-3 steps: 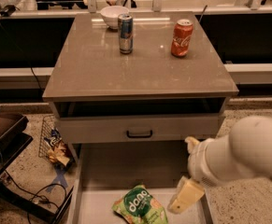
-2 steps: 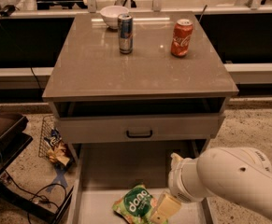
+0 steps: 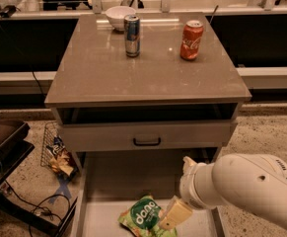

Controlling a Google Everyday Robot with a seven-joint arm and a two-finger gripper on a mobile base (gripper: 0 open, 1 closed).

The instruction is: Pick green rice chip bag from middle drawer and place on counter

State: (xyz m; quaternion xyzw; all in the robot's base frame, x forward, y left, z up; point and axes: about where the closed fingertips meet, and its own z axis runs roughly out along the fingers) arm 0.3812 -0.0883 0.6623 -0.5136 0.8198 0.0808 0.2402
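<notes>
At the far left, on the floor, I see a crumpled snack wrapper (image 3: pixel 60 156) lying against a wire basket (image 3: pixel 48 141), beside the cabinet; above it, the counter surface (image 3: pixel 148 80) carries a white bowl (image 3: pixel 119 17) at its back edge, a blue-and-silver can (image 3: pixel 131 35) standing upright just in front of the bowl, and a red can (image 3: pixel 191 39) upright further right, well apart from the other can; below the top, the grey drawer front (image 3: pixel 108 135) with its black handle (image 3: pixel 147 142) sits nearly closed; under that, the middle drawer (image 3: pixel 118 184) is pulled out toward me; the green rice chip bag (image 3: pixel 142 220) lies on the drawer's floor near the front, not on the counter surface; the gripper (image 3: pixel 170 218) is down inside the drawer, its cream tip touching the bag's right edge; it is open; the white arm (image 3: pixel 254 194) reaches in from the lower right.
</notes>
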